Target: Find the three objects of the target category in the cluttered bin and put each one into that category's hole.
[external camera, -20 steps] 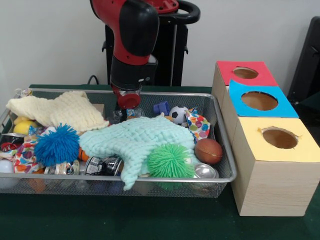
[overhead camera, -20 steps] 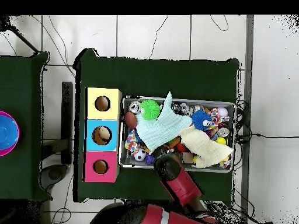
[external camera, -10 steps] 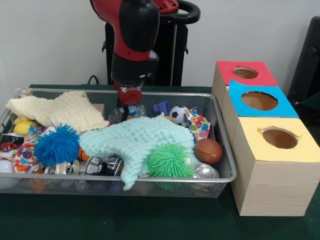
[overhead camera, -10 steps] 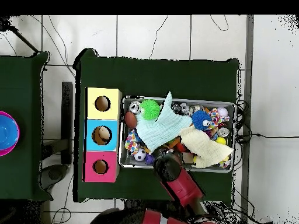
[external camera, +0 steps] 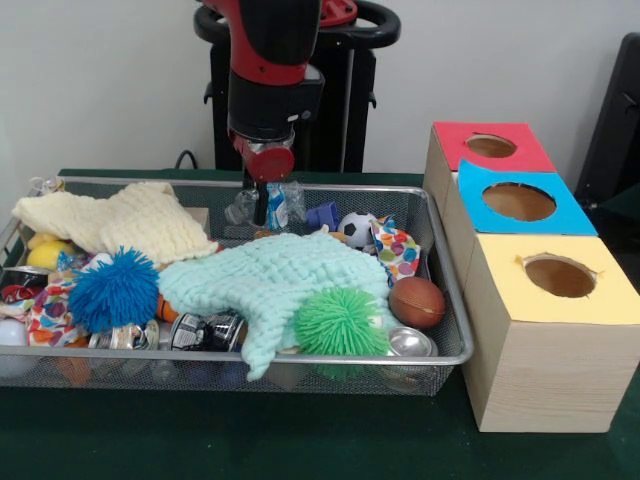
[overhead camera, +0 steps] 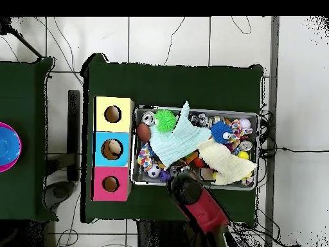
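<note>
Your gripper [external camera: 262,212] pinches a clear bottle [external camera: 280,203], lifted but still below the bin's [external camera: 440,290] back edge, prob. so it clears the clutter b4 going to the boxes [external camera: 545,330].

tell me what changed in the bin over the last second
The pincer has risen inside the wire bin, lifting a crumpled clear plastic bottle clear of the clutter. The mint cloth, yellow cloth, fuzzy balls and the three boxes stayed put.
</note>
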